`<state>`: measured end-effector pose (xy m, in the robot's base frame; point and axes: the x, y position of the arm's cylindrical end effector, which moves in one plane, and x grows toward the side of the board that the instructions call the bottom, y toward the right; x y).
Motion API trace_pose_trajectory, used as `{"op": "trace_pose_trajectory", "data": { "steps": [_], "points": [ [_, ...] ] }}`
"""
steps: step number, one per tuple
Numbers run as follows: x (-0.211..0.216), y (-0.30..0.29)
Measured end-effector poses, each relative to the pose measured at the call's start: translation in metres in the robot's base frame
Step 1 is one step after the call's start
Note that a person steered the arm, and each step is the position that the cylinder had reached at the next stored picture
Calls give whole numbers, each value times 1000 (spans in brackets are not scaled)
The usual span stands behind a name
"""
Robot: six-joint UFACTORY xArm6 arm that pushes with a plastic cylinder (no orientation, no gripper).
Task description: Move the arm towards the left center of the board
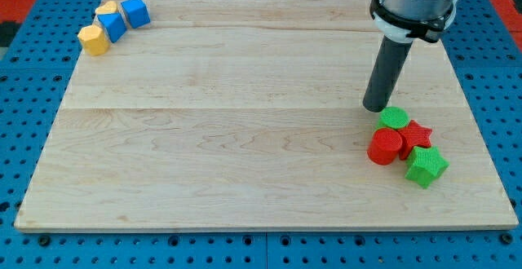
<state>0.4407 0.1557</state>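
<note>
My tip (375, 106) rests on the wooden board (228, 122) at the view's right, just up and left of a green round block (395, 118). Below that block lie a red star block (417, 134), a red cylinder (384, 147) and a green star block (426, 166), all clustered together. The tip is close to the green round block; I cannot tell whether it touches it. The board's left centre lies far to the view's left of the tip.
At the view's top left corner of the board sit a yellow hexagonal block (94, 40), a blue block (112, 26), a blue cube (134, 12) and a yellow block (106, 8). A blue pegboard (24, 81) surrounds the board.
</note>
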Motion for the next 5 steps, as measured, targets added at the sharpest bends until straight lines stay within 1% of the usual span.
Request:
{"op": "trace_pose_trajectory", "data": {
  "steps": [1, 2, 3, 4, 5],
  "points": [
    [0, 0],
    [-20, -20],
    [-62, -62],
    [-59, -136],
    [-50, -231]
  ]
}}
